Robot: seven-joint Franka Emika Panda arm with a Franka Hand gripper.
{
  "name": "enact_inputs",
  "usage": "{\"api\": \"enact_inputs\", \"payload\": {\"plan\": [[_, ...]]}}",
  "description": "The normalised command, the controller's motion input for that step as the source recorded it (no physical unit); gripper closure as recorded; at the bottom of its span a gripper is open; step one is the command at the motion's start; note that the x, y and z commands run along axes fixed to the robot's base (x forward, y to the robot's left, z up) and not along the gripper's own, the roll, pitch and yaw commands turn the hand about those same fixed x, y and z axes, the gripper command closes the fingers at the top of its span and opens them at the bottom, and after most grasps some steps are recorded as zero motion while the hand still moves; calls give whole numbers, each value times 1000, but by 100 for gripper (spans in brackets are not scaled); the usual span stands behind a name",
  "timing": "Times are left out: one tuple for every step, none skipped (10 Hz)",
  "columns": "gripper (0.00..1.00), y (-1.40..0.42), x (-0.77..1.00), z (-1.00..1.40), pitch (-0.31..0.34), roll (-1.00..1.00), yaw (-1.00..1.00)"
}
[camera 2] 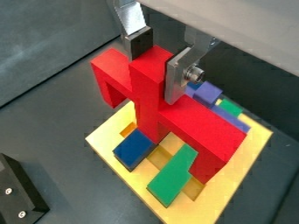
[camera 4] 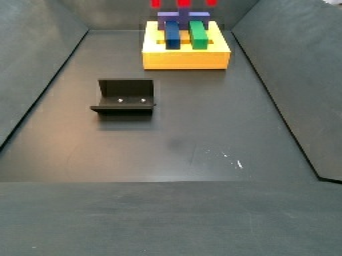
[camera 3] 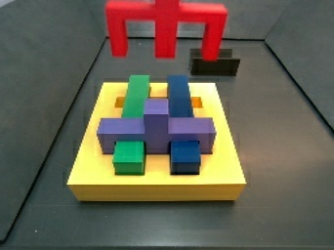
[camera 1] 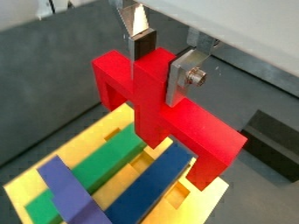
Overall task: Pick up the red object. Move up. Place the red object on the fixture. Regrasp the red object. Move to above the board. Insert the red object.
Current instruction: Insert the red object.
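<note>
My gripper (camera 1: 163, 66) is shut on the red object (camera 1: 187, 122), with its silver fingers clamped on the central stub. It shows the same way in the other wrist view (camera 2: 159, 63). The red object (camera 3: 167, 24) hangs in the air with its legs pointing down, above the far part of the yellow board (camera 3: 156, 181). The board carries green, blue and purple blocks. In a side view only the lower edge of the red object (camera 4: 185, 4) shows above the board (camera 4: 187, 58). The fixture (camera 4: 124, 98) stands empty on the floor, apart from the board.
The dark floor is enclosed by sloping grey walls. The fixture (camera 3: 216, 66) stands behind the board to the right in a side view, and shows in both wrist views (camera 1: 274, 140) (camera 2: 17, 197). A purple cross block (camera 3: 156, 127) lies over the green and blue bars.
</note>
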Motion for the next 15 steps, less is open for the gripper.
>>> {"api": "enact_inputs", "payload": {"plan": [[100, 0, 74, -651, -261, 79, 66], [100, 0, 0, -483, -284, 19, 71], [100, 0, -131, -374, -314, 0, 14], [100, 0, -209, -289, -333, 0, 0], [100, 0, -251, -143, -306, 0, 0], [100, 0, -226, -151, -299, 0, 0], [100, 0, -194, -111, -260, 0, 6], [100, -6, -151, -74, -194, 31, 29], [100, -71, 0, -174, -87, 144, 129], [100, -126, 14, -174, 0, 217, 114], [100, -114, 60, -200, 27, 310, 60], [100, -71, 109, -163, 69, 354, 0], [100, -83, 149, -57, 64, 256, 0], [100, -54, 166, -6, 57, 163, 0], [100, -29, 111, 0, 30, 91, 0]]}}
